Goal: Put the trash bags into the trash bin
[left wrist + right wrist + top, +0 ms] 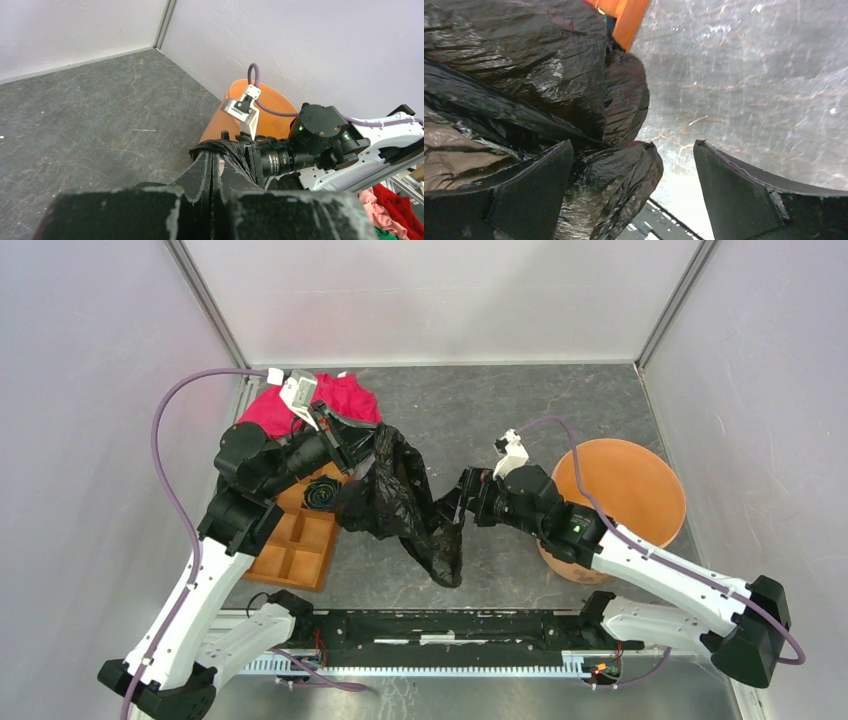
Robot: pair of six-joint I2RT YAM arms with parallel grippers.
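**A:** Left side first, go.
**B:** Tray [305,535] sits on the near side of the left jaws, partly under that arm. The roll [322,492] is in the cell closest to the jaws, and the other cells I can see are bare. Cloth [345,400] lies behind the jaws.
**A:** Left gripper [212,165]?
**B:** Jaws together, pinched on the bag [395,495]. The bag hangs from them and sags across to the right gripper [633,146]. Can't tell if its tail touches the table [480,410].
**A:** Right jaws?
**B:** Wide apart. A fold sits in the gap, pressed to one side, not clamped.
**A:** Handling?
**B:** Looks very light, limp and slick, and likely to tear if yanked. I'd grab a bunched fold, not a smooth panel.
**A:** Bin [625,480]?
**B:** Upright behind the right jaws, past the wrist. Nothing shows inside, and the bag is fully outside it.
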